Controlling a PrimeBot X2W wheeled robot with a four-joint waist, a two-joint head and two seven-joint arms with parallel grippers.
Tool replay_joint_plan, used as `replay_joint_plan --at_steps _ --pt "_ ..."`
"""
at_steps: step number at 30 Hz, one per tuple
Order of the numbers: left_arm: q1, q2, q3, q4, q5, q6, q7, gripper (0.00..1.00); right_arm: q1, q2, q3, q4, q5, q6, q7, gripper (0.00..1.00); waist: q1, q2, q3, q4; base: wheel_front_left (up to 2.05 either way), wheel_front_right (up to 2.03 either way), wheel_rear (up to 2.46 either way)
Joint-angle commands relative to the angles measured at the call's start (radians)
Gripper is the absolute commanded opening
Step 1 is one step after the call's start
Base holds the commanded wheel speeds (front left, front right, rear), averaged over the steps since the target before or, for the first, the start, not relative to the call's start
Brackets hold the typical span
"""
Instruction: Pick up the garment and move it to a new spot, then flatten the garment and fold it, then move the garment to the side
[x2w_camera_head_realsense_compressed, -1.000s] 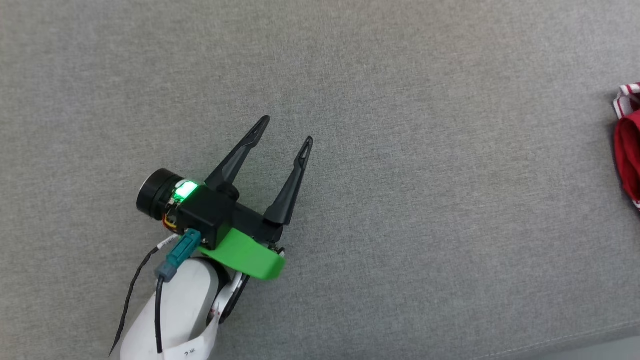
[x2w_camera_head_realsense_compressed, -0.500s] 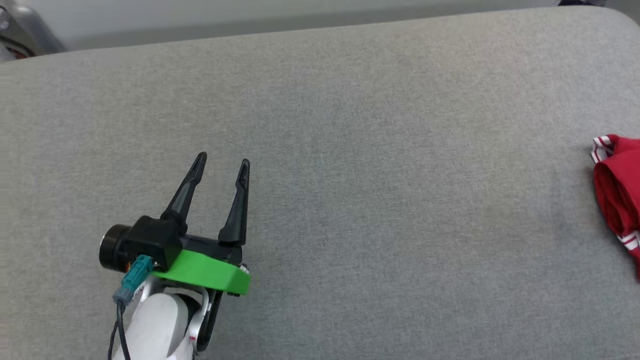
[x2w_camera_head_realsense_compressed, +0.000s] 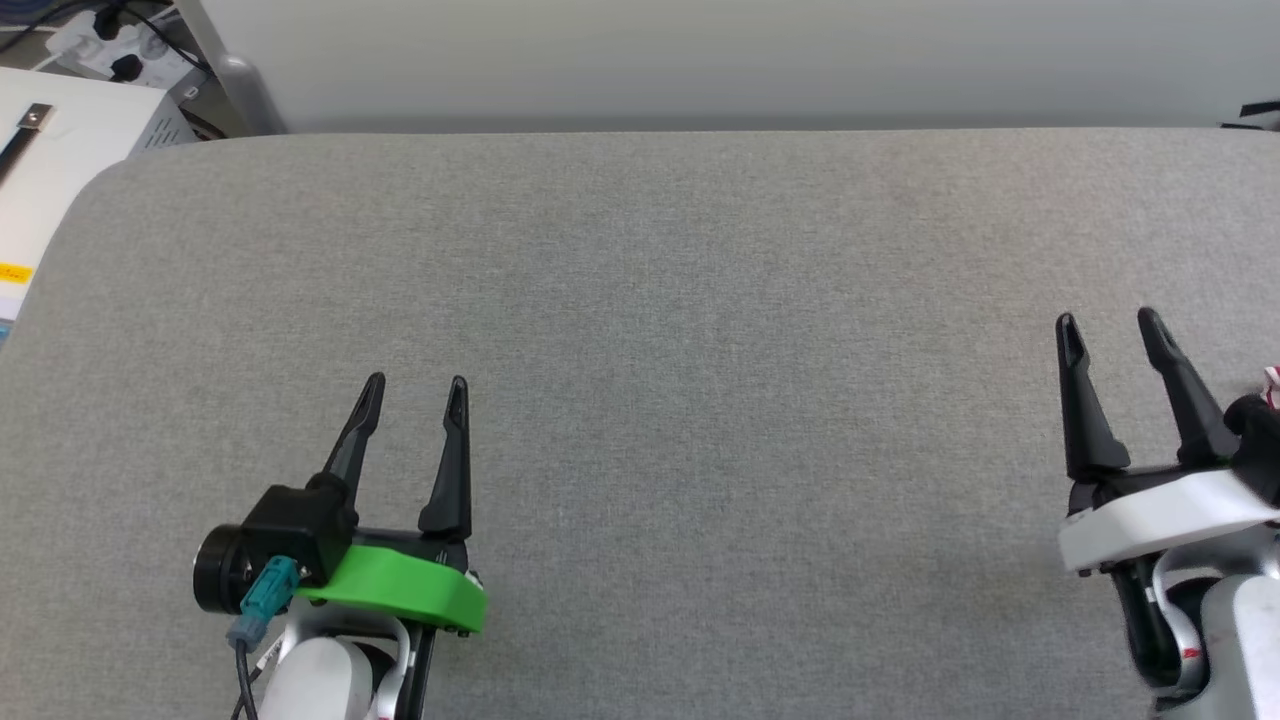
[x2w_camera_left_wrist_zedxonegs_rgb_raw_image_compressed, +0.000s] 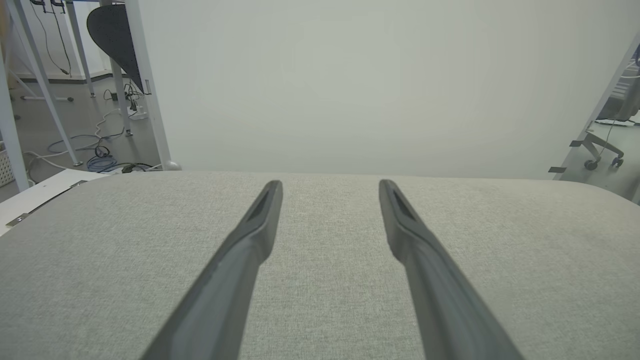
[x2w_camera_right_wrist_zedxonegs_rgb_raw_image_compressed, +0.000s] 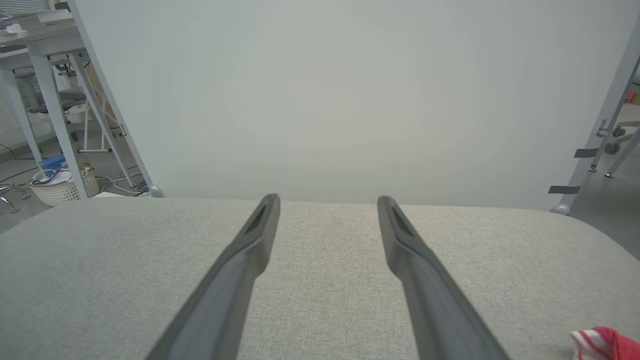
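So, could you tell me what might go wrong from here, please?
1. The garment peeks in at the right wrist view's lower right corner, beside the open right gripper, so a grasp could miss or snag only trim.
2. The left gripper hovers far across the table, so it may help late.

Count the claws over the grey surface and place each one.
2. The left claw hangs open at the head view's lower left; the right claw hangs open at its lower right, close to a red scrap of the garment. None seems hidden.
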Motion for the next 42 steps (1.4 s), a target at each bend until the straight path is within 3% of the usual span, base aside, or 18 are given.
replay_joint_plan --at_steps 1,11,37,38,42 --pt "0.019 -0.009 0.005 0.012 0.01 -0.007 -0.006 1.0 0.021 0.019 0.003 0.013 0.004 -0.001 -0.018 1.0 0.0001 0.0 -0.024 0.025 0.0 0.0 0.0" --pt "0.022 -0.036 0.051 0.029 0.047 -0.022 -0.006 1.0 0.048 0.092 0.044 0.07 -0.034 -0.001 -0.088 1.0 0.0001 0.0 -0.026 0.032 0.0 0.0 0.0" --pt "0.029 -0.055 0.08 0.005 0.07 -0.043 -0.006 1.0 0.038 0.095 0.045 0.092 -0.041 -0.001 -0.095 1.0 0.0001 0.0 -0.029 0.024 0.0 0.0 0.0" --pt "0.017 -0.05 0.077 0.005 0.065 -0.037 0.001 0.0 0.038 0.094 0.045 0.089 -0.041 0.0 -0.093 0.0 0.0001 0.0 -0.029 0.023 0.0 0.0 0.0" --pt "0.017 -0.05 0.077 0.005 0.066 -0.036 0.003 0.0 0.039 0.094 0.044 0.089 -0.043 0.0 -0.092 0.0 0.0001 0.0 -0.03 0.023 0.0 0.0 0.0"
